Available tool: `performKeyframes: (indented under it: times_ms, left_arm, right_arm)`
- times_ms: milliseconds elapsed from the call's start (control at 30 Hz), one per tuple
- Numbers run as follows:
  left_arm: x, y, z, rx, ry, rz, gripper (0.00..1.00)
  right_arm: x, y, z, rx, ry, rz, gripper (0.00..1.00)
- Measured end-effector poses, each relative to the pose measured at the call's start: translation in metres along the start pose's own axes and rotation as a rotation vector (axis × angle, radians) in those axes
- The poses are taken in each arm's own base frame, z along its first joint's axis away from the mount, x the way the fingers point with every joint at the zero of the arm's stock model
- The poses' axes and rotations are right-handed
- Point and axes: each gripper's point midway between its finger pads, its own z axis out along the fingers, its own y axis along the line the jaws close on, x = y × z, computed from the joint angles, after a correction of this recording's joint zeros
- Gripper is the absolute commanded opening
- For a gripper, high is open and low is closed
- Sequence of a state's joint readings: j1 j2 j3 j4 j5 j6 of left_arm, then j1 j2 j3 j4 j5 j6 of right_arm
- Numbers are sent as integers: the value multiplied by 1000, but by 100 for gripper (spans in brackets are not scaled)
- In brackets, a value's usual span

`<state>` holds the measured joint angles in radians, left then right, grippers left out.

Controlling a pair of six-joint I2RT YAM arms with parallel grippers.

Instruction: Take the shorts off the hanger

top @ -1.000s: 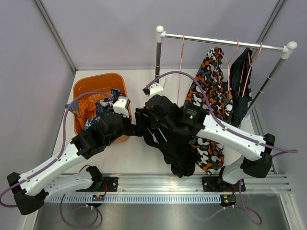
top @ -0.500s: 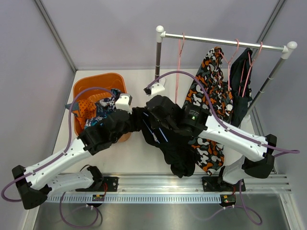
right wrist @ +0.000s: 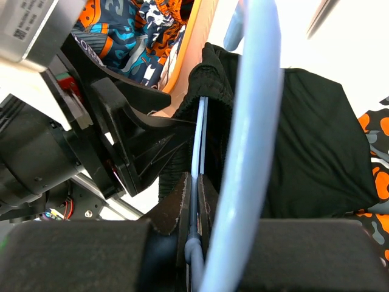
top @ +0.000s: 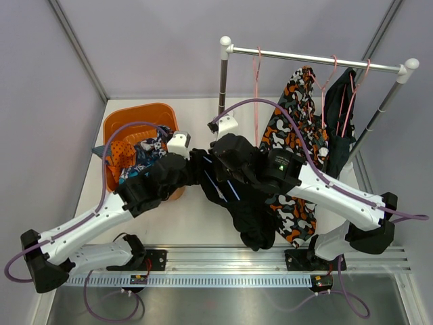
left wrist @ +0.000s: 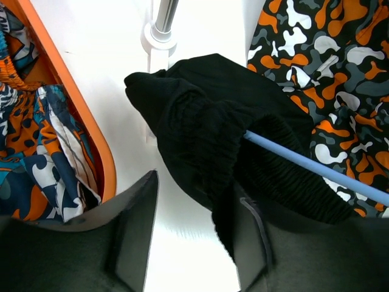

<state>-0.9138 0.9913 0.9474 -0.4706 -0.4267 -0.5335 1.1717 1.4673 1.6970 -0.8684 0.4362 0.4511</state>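
Observation:
Plain black shorts (top: pixel 245 203) hang on a light blue hanger (left wrist: pixel 316 167) above the table's middle. My right gripper (right wrist: pixel 199 182) is shut on that hanger's thin bar; in the top view it (top: pixel 226 152) sits over the cloth. My left gripper (left wrist: pixel 194 201) is at the waistband's (left wrist: pixel 206 115) left end, jaws partly apart, with the right finger touching the cloth and bare table between them. Camouflage shorts (top: pixel 298 135) and dark navy shorts (top: pixel 338 108) hang on the rail. Teal-blue and orange shorts (top: pixel 139 156) lie in the basket.
An orange basket (top: pixel 139 112) stands at the left, close beside my left gripper. The clothes rail (top: pixel 311 59) crosses the back right on a post (left wrist: pixel 165 15), with an empty pink hanger (top: pixel 257 68) on it. A metal strip runs along the near edge.
My left arm has moved only a little, still at the black shorts' waistband, and its jaws have narrowed a good deal. The right gripper has kept its grip on the hanger.

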Motion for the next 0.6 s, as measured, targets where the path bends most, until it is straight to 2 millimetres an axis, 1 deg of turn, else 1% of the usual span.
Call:
performKeyframes:
  times_ms: [67,100,200,233,367,433,500,600]
  left_arm:
    - [1,-1,2,2,3,0,30]
    - [1,-2,3,2,6,3,19]
    - [2,-4,6,5,13,7,2]
    - [2,-5,7,6,15,8,0]
    - [0,-8,9,5,16,13,0]
    - [-4,-7,9,-7,9,18,0]
    - [-12,-5,7,-27,-3,23,0]
    - [-34,3,7,-77,-29,6,0]
  right_arm:
    - [0,0,0,0,0,0,0]
    - [0,0,0,0,0,-1,0]
    - [0,1,-1,-1,0,-2,0]
    - [0,1,-1,1,-3,-3,0]
    - [0,0,-3,5,-10,-4,0]
    - [-1,0,-7,0,-15,-4,0]
    - [-1,1,-12,-7,-23,-4,0]
    - [-2,3,-24,-29,-38,-1,0]
